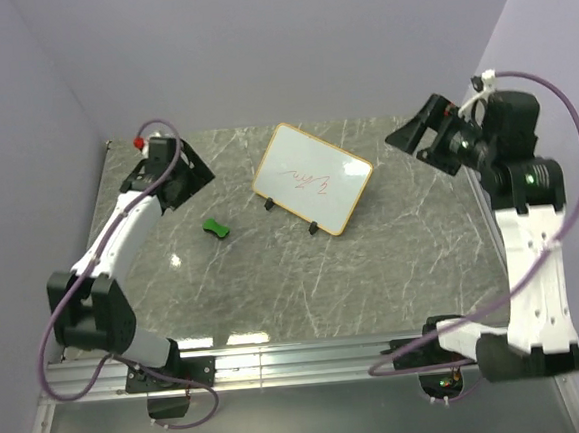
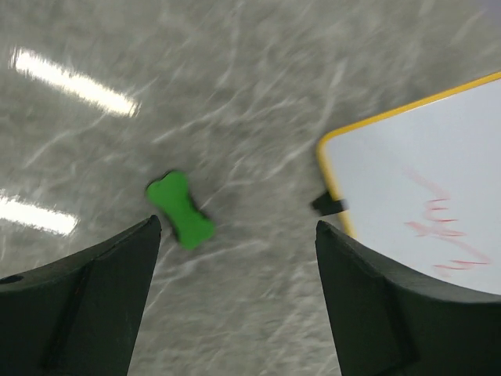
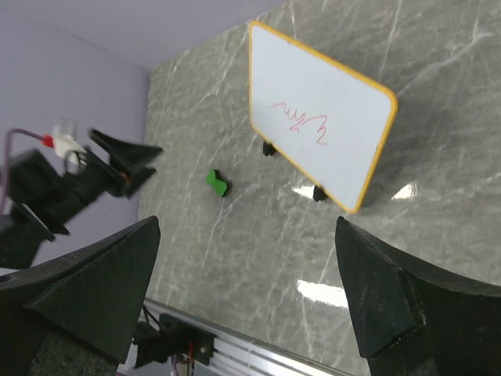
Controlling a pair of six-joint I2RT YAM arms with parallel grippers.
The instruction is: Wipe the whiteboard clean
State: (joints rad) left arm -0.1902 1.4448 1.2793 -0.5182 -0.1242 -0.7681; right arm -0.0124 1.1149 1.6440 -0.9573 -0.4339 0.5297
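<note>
Left end effector (image 1: 179, 175) was spread wide, empty. The green eraser (image 1: 215, 227) lay just ahead of it, long axis slanted across the jaws. Whiteboard (image 1: 314, 177) stood mid-desk (image 1: 394, 268), scribbled red. Right end effector (image 1: 419, 136) gaped empty too, much farther off.

Far middle: whiteboard (image 1: 313, 179) stands tilted on its feet, blocking the way.
Left of whiteboard: small eraser (image 1: 215, 227), apart from it; passable gap between.
Near half: bare table (image 1: 275, 288).

Both arms raised, left tool (image 2: 239, 227) with jaws apart — right tool (image 3: 246, 223) with jaws wide
</note>
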